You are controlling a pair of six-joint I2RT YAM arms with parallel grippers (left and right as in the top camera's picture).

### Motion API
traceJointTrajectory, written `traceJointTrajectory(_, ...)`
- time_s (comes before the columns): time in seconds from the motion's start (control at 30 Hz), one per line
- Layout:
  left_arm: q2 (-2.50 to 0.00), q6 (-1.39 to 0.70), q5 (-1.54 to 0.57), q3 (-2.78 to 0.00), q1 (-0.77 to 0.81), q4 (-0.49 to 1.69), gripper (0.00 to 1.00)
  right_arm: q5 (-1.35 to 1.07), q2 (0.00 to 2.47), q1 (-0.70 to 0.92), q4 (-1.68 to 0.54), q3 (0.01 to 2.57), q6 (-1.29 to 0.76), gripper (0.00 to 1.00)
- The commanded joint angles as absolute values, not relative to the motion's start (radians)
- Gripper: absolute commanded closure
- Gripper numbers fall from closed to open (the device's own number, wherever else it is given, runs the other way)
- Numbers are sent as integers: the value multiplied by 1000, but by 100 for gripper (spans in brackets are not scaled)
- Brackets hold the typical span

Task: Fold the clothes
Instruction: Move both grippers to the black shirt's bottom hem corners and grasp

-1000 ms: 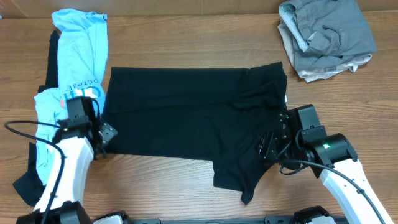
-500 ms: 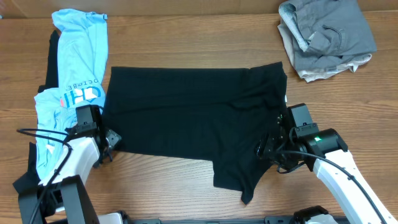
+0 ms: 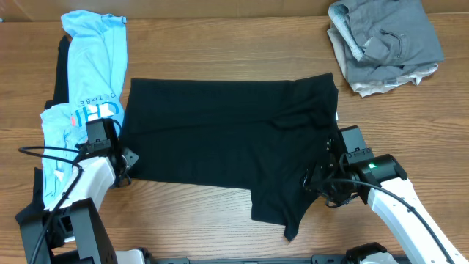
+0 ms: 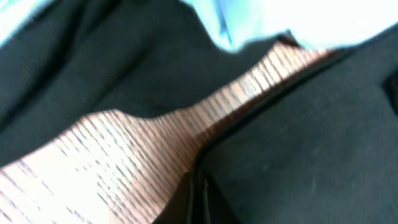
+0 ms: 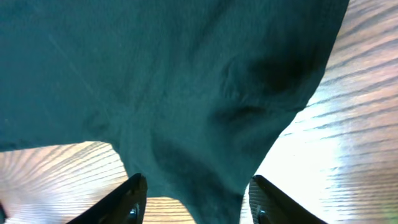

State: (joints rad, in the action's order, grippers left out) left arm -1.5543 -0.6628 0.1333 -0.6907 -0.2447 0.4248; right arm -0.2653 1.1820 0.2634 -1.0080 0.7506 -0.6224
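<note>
My right gripper point(image 5: 194, 199) is part open over the black T-shirt point(image 3: 220, 136), right edge. My left gripper point(image 3: 125, 163) is at its lower-left corner; it's shut.

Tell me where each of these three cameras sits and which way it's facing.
Overhead: above the table, looking straight down at the black garment, blue shirt and grey pile; left pincer and right pincer show.
Left wrist: on the left arm, close over the garment's edge; its pincer is a blur at the bottom.
Right wrist: on the right arm, facing down at the garment between open fingers.
Shared: all three show the black garment.
</note>
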Motion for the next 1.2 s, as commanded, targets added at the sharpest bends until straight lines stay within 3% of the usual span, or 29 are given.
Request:
traceJointTrajectory(0.0, -1618, -605, -19, -631, -242, 474, 96, -294, 1181, 273, -1026, 746, -664, 45)
traceJointTrajectory(0.9, -1618, -601, -19, -631, -242, 471, 96, -289, 1182, 733, -946, 555, -1119, 46)
traceJointTrajectory(1.17, -1618, -579, -19, -631, -242, 471, 96, -271, 1182, 778, -882, 511, -1169, 51)
